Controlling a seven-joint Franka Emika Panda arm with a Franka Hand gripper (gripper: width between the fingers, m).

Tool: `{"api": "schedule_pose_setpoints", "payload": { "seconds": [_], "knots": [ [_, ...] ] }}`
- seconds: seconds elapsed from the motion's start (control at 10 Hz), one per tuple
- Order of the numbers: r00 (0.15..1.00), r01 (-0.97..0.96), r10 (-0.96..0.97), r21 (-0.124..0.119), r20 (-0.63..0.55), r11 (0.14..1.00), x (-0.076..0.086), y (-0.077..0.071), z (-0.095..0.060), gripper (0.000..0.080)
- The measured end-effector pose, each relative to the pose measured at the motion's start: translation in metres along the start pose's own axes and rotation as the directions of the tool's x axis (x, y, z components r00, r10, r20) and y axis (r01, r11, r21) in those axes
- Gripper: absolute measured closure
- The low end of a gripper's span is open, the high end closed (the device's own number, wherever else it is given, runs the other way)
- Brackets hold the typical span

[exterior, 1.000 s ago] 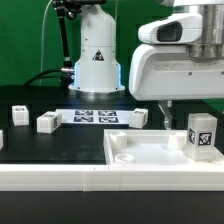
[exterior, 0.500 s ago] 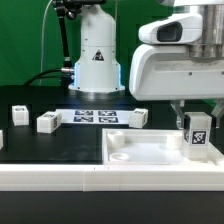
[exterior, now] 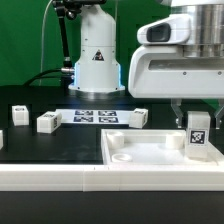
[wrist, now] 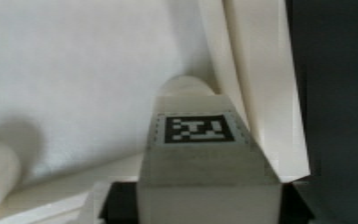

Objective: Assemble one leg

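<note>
leg (exterior: 198,132) (exterior: 137,118) (exterior: 47,122) (exterior: 19,114): 4 | white panel (exterior: 140,152): 1 | marker board (exterior: 95,116): 1 | robot arm (exterior: 97,55): 1

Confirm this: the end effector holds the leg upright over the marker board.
Not right. The end effector holds the leg upright over the white panel, not the marker board, which lies farther back; the exterior view shows it.

1. The leg (exterior: 198,131) (wrist: 197,140) was a chunky white post with a black-and-white tag on its face.
2. It stood upright at the exterior view's right, gripped in the claw (exterior: 197,121), over the panel (exterior: 140,152).
</note>
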State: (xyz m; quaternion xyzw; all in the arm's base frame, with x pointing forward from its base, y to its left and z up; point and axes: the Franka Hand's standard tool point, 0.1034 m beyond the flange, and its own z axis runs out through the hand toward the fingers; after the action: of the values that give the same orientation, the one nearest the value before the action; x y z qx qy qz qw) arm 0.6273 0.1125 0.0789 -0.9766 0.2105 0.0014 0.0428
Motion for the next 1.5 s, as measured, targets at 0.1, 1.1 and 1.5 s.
{"api": "schedule_pose_setpoints", "payload": {
  "seconds": [0.1, 1.1, 1.5],
  "knots": [
    [0.994, -0.105, 0.105, 0.016, -0.003, 0.994, 0.000, 0.000, 0.002, 0.0508],
    [0.455, -0.886, 0.890, 0.119, 0.045, 0.447, -0.013, -0.006, 0.005, 0.0507],
    [0.617, -0.785, 0.786, 0.091, 0.030, 0.613, -0.015, -0.007, 0.004, 0.0178]
  ]
}}
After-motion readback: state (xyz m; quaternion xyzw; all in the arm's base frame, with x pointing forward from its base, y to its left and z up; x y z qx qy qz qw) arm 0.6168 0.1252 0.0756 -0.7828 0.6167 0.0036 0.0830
